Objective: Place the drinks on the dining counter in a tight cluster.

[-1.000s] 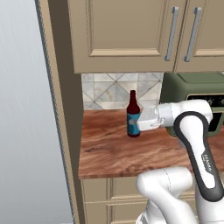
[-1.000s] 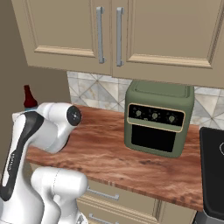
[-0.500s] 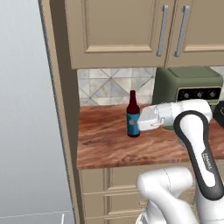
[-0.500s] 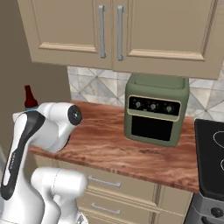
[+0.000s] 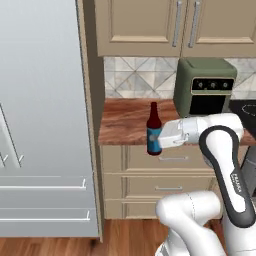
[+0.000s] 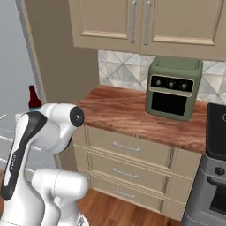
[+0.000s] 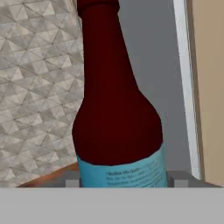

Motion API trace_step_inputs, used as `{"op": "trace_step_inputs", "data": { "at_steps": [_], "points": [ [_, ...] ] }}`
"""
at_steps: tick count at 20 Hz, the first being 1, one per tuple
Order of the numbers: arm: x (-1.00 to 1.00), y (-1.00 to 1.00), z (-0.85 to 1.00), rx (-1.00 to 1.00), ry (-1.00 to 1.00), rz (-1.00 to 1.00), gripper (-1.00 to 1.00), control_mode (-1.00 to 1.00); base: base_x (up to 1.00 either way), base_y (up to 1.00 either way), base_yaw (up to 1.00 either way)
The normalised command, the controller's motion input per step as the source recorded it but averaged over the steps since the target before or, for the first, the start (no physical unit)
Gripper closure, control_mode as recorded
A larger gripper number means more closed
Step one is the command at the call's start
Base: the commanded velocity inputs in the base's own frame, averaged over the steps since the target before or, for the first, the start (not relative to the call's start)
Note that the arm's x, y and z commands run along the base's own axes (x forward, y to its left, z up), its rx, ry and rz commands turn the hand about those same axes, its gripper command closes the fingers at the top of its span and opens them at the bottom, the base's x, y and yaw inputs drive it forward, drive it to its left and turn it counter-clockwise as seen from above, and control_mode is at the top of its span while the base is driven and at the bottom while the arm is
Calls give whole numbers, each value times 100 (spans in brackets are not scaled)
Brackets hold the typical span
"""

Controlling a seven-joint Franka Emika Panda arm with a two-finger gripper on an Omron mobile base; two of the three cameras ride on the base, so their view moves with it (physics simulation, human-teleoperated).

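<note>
A slim dark-brown bottle (image 5: 153,129) with a blue label, one of the drinks, hangs upright in the air in front of the short wood counter's front edge. My gripper (image 5: 157,139) reaches in from the right and is shut on its labelled lower body. In the hand view the bottle (image 7: 116,109) stands between the two fingertips (image 7: 72,181), close to the camera. Its neck (image 6: 33,97) rises behind my arm in the right base view. The dining counter is out of view.
A green toaster oven (image 5: 205,87) sits on the short wood counter (image 5: 125,122) under beige wall cabinets (image 5: 165,25). A tall grey fridge (image 5: 45,115) stands to the left. A dark stove (image 6: 216,132) is at the right. Drawers (image 6: 128,148) sit below the counter.
The whole picture has pulled back and shifted, so the base has driven away from the counter. The bottle stays in my gripper and now hangs off the counter's front.
</note>
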Motion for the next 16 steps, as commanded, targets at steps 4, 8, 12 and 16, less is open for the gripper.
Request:
{"op": "trace_step_inputs", "data": {
  "at_steps": [4,8,12,16],
  "points": [
    [0,0,0,0,0,0,100,100,-59,13,64],
    [0,0,0,0,0,0,100,100,0,36,93],
    [0,0,0,0,0,0,100,100,0,19,99],
    [0,0,0,0,0,0,100,100,0,12,100]
  ]
}}
